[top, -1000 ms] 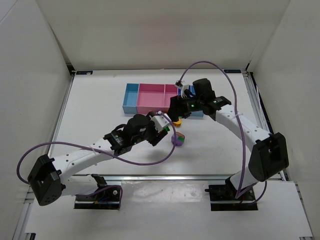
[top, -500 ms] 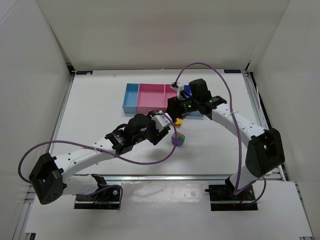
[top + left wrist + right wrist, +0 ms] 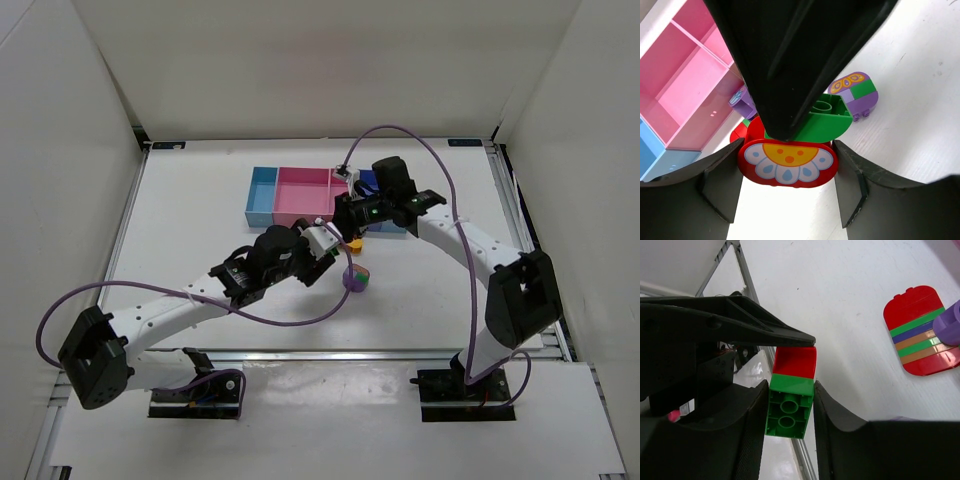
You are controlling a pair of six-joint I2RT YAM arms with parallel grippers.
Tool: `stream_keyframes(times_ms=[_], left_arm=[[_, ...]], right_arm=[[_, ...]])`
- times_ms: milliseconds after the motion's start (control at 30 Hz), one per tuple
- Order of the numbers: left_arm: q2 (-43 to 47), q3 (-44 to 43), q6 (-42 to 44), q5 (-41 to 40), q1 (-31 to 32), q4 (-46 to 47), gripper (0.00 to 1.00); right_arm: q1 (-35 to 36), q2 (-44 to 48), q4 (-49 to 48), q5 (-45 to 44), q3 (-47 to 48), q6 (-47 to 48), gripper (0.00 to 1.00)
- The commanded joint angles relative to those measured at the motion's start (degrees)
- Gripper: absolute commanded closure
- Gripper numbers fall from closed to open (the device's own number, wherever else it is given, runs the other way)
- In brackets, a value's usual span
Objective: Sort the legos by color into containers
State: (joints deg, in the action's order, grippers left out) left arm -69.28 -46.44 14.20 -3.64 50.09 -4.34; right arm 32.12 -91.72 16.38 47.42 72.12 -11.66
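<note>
Firmly clamped on the red brick (image 3: 787, 160) with the left end effector (image 3: 787, 150), one finger pressed to each side of its white-and-yellow flower print. Closed tight on the green brick (image 3: 788, 405) with the right end effector (image 3: 790, 412), coming in from the opposite end, that brick stuck to the red one. Holding both up off the white bench (image 3: 200, 220), near the front of the row of bins (image 3: 300, 212) and closest to the pink bins (image 3: 687, 90). Lying loose on the bench below: a purple-and-green chunk (image 3: 856, 95) with an orange patterned top, well apart from the bins. Also a flat red piece (image 3: 920, 332) striped green, blue and tan, with a small purple piece (image 3: 742, 104) overlapping its edge, close to the pink bins' front wall.
</note>
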Motion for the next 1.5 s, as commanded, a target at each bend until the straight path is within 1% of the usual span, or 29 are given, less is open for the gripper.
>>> stream_keyframes(times_ms=[0, 33, 100, 133, 167, 233, 367, 533, 667, 867, 933, 1000, 1067, 1100, 1133, 1200, 1333, 1467], left_arm=[[0.4, -0.9, 0.3, -0.2, -0.7, 1.4, 0.77], [0.5, -0.9, 0.3, -0.4, -0.7, 1.4, 0.78], [0.6, -0.6, 0.1, -0.7, -0.9, 1.4, 0.78], [0.6, -0.6, 0.0, -0.9, -1.0, 1.4, 0.78], [0.7, -0.4, 0.0, -1.2, -1.0, 1.4, 0.77], [0.7, -0.1, -0.3, -1.8, -1.0, 1.4, 0.78], [0.5, 0.4, -1.3, -4.5, -1.0, 1.1, 0.79], [0.5, 1.7, -2.5, -5.1, -1.0, 0.7, 0.79], [0.5, 2.1, -3.7, -4.7, -1.0, -0.3, 0.79], [-0.1, 1.4, -3.4, -5.4, -1.0, -0.3, 0.79], [-0.7, -0.3, -2.9, -6.2, -1.0, -0.3, 0.78], [-0.9, -1.5, -2.7, -6.5, -1.0, -0.3, 0.78], [-1.2, -3.3, -2.7, -7.3, -1.5, -0.3, 0.78], [-1.4, -3.9, -2.9, -7.3, -1.7, -0.3, 0.78], [-1.7, -4.5, -3.9, -7.3, -2.0, -0.8, 0.77], [-2.4, -7.0, -5.1, -7.2, -3.1, -1.9, 0.77], [-4.9, -12.0, -7.4, -6.2, -5.3, -5.1, 0.77], [-6.7, -16.8, -9.0, -4.2, -8.2, -6.1, 0.76]], right_arm=[[0.2, -0.2, -1.9, 4.2, 2.3, 0.1, 0.64], [0.1, -0.1, -2.1, 4.2, 2.2, -0.4, 0.74], [-0.4, 0.0, -2.7, 4.7, 1.7, -0.8, 0.83], [-0.7, 0.1, -2.8, 4.8, 1.6, -0.9, 0.91], [-0.7, 0.4, -2.8, 5.0, 1.2, -0.9, 0.96], [-1.1, 1.5, -2.9, 4.6, 0.6, -1.2, 1.00], [-2.8, 3.9, -3.3, 4.7, -0.8, -2.1, 1.00], [-6.5, 5.8, -2.1, 3.9, -0.3, -1.1, 1.00], [-11.4, 6.3, -0.3, 4.3, 1.2, 0.3, 1.00], [-18.7, 5.0, 4.6, 3.2, 3.5, 6.2, 1.00], [-21.8, 3.5, 5.8, 1.7, 4.5, 8.2, 1.00], [-23.4, 2.5, 6.9, -0.5, 6.3, 10.2, 1.00], [-25.7, 1.3, 8.0, -4.1, 7.7, 11.0, 1.00], [-26.1, 1.0, 8.1, -6.0, 8.6, 11.0, 1.00], [-26.3, 0.5, 8.1, -8.6, 8.8, 13.0, 1.00], [-26.6, -1.2, 8.1, -11.4, 9.8, 14.3, 1.00], [-26.6, -5.2, 9.0, -14.7, 11.6, 15.6, 1.00], [-26.6, -8.9, 7.3, -16.9, 13.1, 15.3, 1.00]])
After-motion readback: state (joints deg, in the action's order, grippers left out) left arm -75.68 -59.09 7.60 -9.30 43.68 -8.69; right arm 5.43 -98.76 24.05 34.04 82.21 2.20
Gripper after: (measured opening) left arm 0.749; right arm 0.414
